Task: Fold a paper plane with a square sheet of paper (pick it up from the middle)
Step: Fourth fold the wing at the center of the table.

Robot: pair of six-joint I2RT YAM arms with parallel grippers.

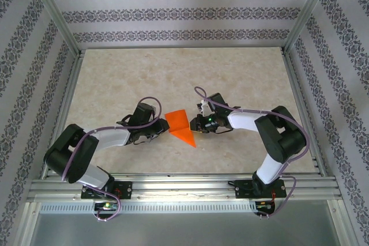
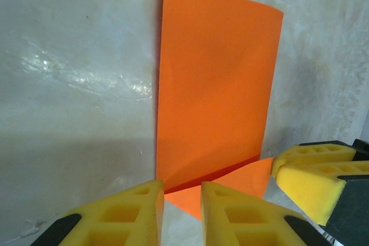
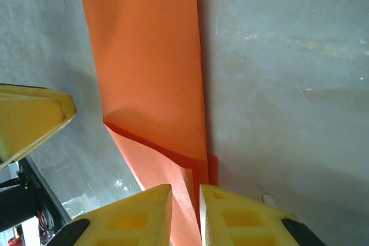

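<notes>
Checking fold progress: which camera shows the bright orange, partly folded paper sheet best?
The top external view: the bright orange, partly folded paper sheet appears whole there, rectangular part and pointed tip together. Both wrist views crop it to a close-up flat panel with one fold line.

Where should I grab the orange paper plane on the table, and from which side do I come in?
Probably the layered near edge of the paper plane, right in front of the left gripper. Come in low from that side, one finger over and one under: it lies flat on the table, and there a dark shadow line shows layers lifting apart.
</notes>
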